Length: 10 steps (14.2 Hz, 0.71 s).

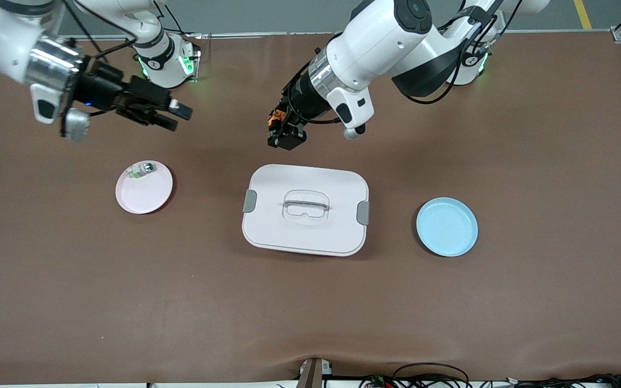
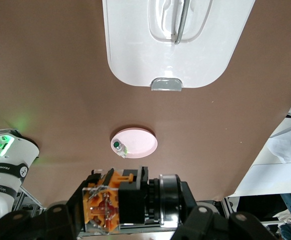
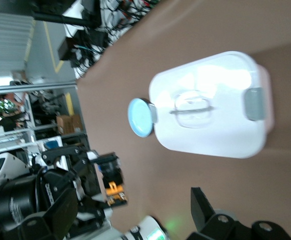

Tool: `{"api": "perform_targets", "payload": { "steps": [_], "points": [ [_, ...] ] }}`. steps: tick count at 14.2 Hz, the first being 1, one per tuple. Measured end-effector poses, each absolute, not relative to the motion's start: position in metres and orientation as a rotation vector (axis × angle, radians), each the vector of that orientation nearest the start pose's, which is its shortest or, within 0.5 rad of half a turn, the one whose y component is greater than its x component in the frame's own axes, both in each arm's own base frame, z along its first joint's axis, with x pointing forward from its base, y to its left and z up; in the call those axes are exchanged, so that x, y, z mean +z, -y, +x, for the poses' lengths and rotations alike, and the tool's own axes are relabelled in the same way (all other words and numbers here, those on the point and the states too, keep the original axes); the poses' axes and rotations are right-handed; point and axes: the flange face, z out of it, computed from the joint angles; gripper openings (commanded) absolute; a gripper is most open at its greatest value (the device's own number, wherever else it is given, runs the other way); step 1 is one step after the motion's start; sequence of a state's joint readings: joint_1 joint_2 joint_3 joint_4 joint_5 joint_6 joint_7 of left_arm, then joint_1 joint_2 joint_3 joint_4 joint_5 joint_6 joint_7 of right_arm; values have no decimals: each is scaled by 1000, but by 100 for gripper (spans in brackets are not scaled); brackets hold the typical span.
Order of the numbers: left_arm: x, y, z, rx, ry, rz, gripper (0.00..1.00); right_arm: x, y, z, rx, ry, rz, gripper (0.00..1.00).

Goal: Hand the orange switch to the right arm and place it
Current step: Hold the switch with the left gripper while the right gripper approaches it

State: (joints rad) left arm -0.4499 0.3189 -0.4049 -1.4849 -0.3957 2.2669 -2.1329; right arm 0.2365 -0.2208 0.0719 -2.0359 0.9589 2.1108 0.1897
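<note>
- My left gripper [image 1: 283, 136] is clamped on the orange switch [image 1: 275, 119]; my own wrist view shows the switch [image 2: 105, 200] pinched crosswise between the two black fingers, orange block and black cylindrical body both visible.
- I hold the switch up in the air over bare brown counter [image 1: 310, 302], above the strip between the arm bases and the white lidded box [image 1: 305, 209].
- My right gripper [image 1: 173, 116] is spread wide with nothing between the fingers. It hangs over bare counter above the pink plate [image 1: 144, 187], toward the right arm's end, well apart from the left gripper.
- From my right wrist view I can see the left gripper [image 3: 108, 192] with the orange switch [image 3: 114, 191] in it, and open air between us.
- The pink plate carries a small green-and-clear part [image 1: 142, 170] near its rim, on the side toward the arm bases.
- The white box sits mid-counter, lid on, grey latches at both ends, clear handle on top.
- The blue plate [image 1: 447, 226] lies beside the box toward the left arm's end, with nothing on it.
- Between the two grippers the counter is bare, and the wide stretch nearer the front camera is bare down to its edge, where cables lie.
</note>
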Motion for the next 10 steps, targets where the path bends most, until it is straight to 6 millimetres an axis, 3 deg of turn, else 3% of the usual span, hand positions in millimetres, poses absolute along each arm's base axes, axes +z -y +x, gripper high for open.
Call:
{"api": "perform_targets", "payload": {
  "steps": [3, 10],
  "points": [
    [561, 507, 471, -592, -1758, 1878, 28, 581, -246, 471, -141, -286, -2199, 100],
    [562, 507, 470, -592, -1757, 1878, 28, 562, -264, 462, -192, -272, -2234, 100]
  ]
}}
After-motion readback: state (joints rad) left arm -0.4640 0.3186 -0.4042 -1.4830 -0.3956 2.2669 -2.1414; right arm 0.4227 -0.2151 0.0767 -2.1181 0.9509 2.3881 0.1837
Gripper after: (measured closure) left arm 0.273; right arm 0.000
